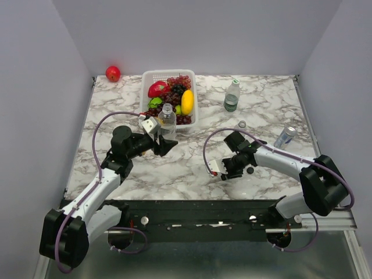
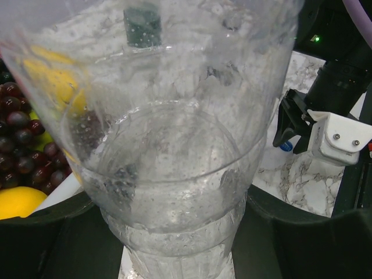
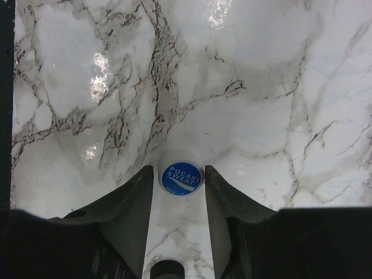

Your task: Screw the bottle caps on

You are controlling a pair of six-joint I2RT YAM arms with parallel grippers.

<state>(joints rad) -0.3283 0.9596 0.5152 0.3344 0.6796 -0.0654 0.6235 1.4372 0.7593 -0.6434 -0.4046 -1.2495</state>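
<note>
Walls close off the marble table point(image 1: 180, 168) on its left, far and right sides. Bare marble lies open between the two arms and ahead of the right gripper point(image 3: 179, 172). The fruit basket point(image 1: 168, 72) stands just behind the clear bottle point(image 1: 167, 121).

Left gripper point(image 1: 164, 141): clamped on the bottle's lower body, bottle upright.

Right gripper: jaws narrow, one on each side of the blue cap point(image 3: 180, 178), which lies flat on the marble between the tips. I cannot tell whether the pads press it.

Black cap point(image 1: 250, 170): just beside the right gripper. Pale cap point(image 1: 242, 124): farther back, apart from it.
</note>
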